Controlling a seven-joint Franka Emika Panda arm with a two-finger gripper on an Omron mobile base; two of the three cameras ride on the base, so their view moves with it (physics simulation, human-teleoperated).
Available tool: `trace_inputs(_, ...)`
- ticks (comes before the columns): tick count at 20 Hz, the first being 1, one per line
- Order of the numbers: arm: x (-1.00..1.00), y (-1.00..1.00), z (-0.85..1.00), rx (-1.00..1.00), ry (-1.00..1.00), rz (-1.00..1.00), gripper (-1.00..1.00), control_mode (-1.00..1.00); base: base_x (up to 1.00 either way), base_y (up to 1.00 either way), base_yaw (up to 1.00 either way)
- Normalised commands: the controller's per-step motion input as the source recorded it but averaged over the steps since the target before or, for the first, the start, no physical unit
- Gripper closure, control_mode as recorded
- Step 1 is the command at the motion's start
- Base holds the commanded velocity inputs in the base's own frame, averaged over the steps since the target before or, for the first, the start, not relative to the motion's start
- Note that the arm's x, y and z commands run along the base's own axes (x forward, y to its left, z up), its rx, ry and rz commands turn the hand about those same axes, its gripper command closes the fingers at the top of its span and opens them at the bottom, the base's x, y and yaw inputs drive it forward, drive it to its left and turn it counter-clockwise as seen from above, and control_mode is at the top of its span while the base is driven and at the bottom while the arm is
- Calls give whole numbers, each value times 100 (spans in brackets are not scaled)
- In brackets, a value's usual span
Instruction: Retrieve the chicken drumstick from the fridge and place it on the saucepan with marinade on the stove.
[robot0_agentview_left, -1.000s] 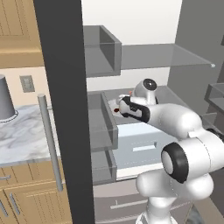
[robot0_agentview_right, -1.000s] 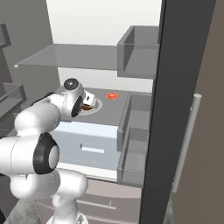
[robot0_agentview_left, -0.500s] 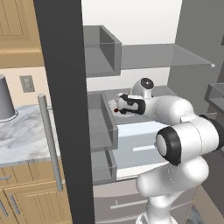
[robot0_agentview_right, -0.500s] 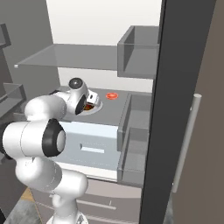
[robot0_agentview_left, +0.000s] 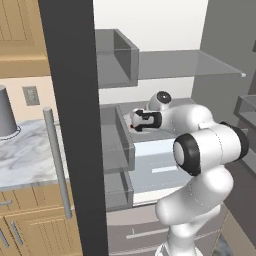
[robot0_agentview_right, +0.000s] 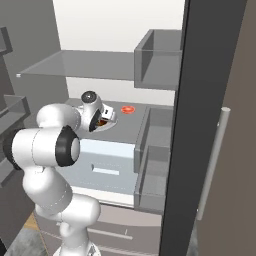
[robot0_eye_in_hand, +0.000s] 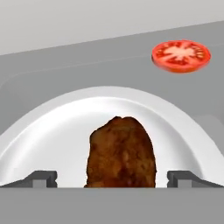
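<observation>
Fridge (robot0_agentview_right: 200, 125) shelf, plated chicken drumstick (robot0_eye_in_hand: 121, 153)

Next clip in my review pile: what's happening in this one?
The robot arm is reaching into the open fridge. Its gripper is open, one of the fingers on each side of the chicken drumstick, which lies on a white plate on a shelf. Nothing is gripped yet. A tomato slice lies on the shelf beyond the plate.

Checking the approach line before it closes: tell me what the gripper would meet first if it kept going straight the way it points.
Most likely the chicken drumstick, centred between the open gripper fingertips on the white plate. Depth is hard to judge.
</observation>
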Motion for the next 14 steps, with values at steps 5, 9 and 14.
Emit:
trace_inputs(5,22,0,-27,-4,0,0,-100,-100,0,0,0)
trace_inputs(9,21,0,-27,-3,0,0,-100,-100,0,0,0)
trace_inputs(14,14,0,-21,-3,0,0,100,-100,0,0,0)
